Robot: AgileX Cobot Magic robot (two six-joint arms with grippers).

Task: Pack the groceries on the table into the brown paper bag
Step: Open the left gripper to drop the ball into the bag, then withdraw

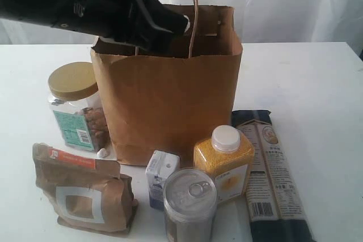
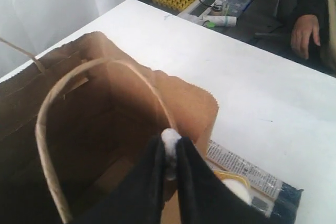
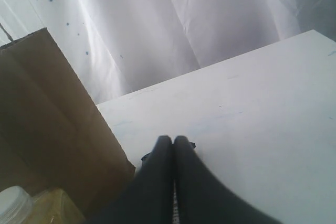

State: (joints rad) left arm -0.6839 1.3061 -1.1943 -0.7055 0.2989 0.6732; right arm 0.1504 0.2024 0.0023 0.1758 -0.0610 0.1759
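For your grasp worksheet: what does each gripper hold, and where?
The left gripper seems to pinch a small white item in its fingertips, over the open top of the brown paper bag. The right gripper is shut on nothing.

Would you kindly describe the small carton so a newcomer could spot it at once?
Find the tall brown paper bag mid-table. At its front base, between the brown kraft pouch and the yellow white-capped bottle, stands the small white-blue carton. It is the only boxy white-and-blue item, just behind the pull-tab can.
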